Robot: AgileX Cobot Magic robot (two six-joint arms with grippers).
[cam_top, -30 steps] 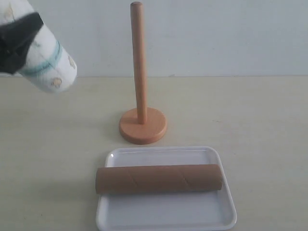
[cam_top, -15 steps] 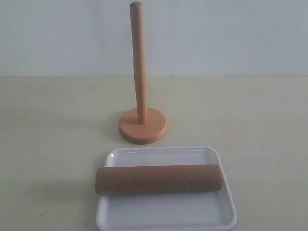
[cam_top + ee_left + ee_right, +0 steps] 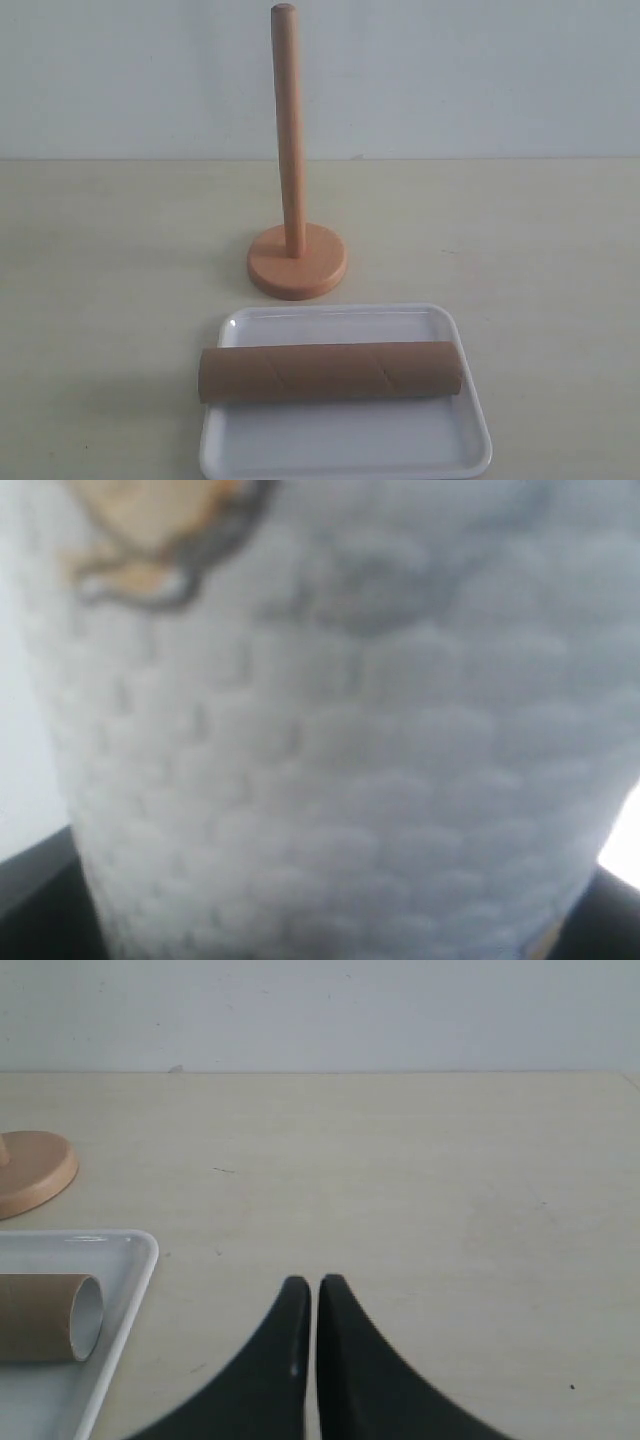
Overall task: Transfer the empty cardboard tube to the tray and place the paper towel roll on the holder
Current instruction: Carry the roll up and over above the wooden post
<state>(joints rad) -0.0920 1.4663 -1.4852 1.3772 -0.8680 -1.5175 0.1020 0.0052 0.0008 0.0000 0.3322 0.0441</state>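
Observation:
The empty cardboard tube (image 3: 330, 372) lies crosswise on the white tray (image 3: 340, 445) at the front of the table. Behind it the wooden holder (image 3: 296, 262) stands upright with its pole bare. The paper towel roll (image 3: 340, 760) fills the left wrist view, white and embossed with a yellow print at one edge. My left gripper is shut on it, with only dark fingers (image 3: 30, 905) showing at the corners. Roll and left gripper are outside the exterior view. My right gripper (image 3: 314, 1285) is shut on nothing above the table, beside the tray (image 3: 130, 1260) and the tube's end (image 3: 85, 1317).
The holder's round base (image 3: 35, 1170) shows at the edge of the right wrist view. A pale wall runs behind the beige table (image 3: 540, 260).
The paper towel roll and the left gripper holding it, seen at the upper left a second ago, have left the exterior view. Tube, tray and holder have not moved.

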